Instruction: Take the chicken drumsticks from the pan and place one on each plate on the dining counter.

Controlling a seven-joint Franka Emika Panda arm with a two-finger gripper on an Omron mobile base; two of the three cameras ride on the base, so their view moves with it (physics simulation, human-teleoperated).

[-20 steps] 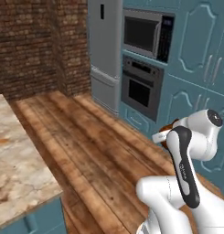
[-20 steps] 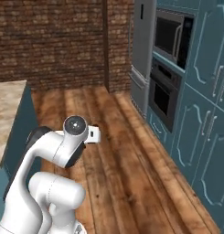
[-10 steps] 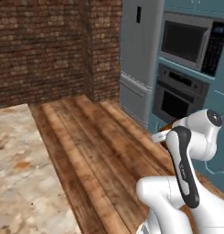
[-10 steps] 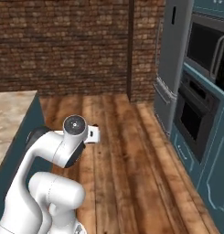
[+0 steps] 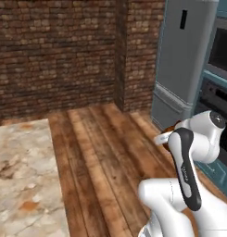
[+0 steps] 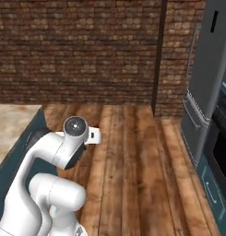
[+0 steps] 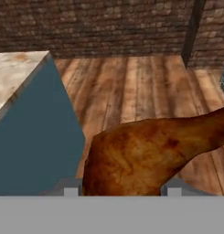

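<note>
Left: dining counter [image 7: 13, 73] corner sat near, teal side just beside you. Middle: gripper [image 7: 122, 192] pinched tight on chicken drumstick [image 7: 145, 155], thin bone end poked out right. You could have bumped counter edge or dropped meat on wood floor [image 7: 131, 87]. No words or labels seen

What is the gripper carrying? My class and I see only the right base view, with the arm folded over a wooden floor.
Observer: In the hand view the gripper is shut on a golden-brown chicken drumstick.
Operator: Which way does its thin end point?
Observer: Toward that view's right edge, over the floor planks.
Operator: Is the dining counter close?
Observer: Its marble top lies at the lower left of the left base view; its teal side is left of the drumstick.
</note>
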